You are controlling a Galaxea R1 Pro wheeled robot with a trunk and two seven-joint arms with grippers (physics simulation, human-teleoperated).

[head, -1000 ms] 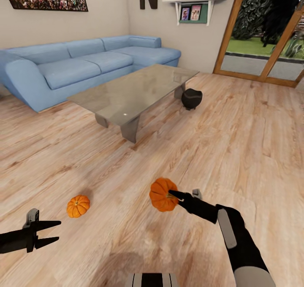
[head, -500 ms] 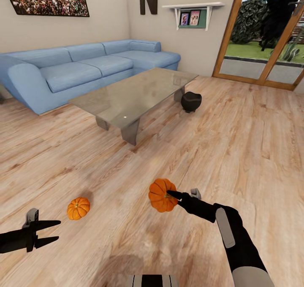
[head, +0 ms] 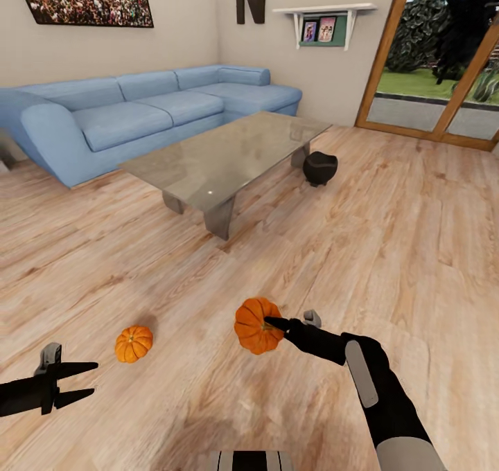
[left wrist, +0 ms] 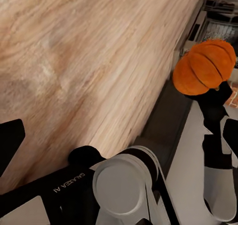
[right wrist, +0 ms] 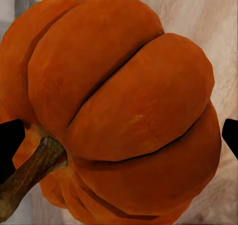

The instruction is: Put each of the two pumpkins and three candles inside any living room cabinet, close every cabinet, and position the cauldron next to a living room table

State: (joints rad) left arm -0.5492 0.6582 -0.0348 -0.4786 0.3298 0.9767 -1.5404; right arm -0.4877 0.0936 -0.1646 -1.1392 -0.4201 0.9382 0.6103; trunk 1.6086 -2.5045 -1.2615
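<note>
Head view: the right tool (head: pixel 272 324) pinches a pumpkin (head: pixel 255 326), held above the plank floor (head: pixel 388 249). A second pumpkin (head: pixel 133 343) lies on the floor between the arms, nearer the left tool (head: pixel 82 381), whose fingers are spread with nothing between them. Farther off, the cauldron (head: pixel 319 167) sits on the floor just beside the grey table (head: pixel 222 156), with the blue sofa (head: pixel 132 114) behind.

Left wrist view: the held pumpkin (left wrist: pixel 204 66) sits at the right arm's black tip, above the floor (left wrist: pixel 84 61).

Right wrist view: the pumpkin (right wrist: pixel 119 111) with its brown stem (right wrist: pixel 29 178) sits between two dark fingertips (right wrist: pixel 9 145).
</note>
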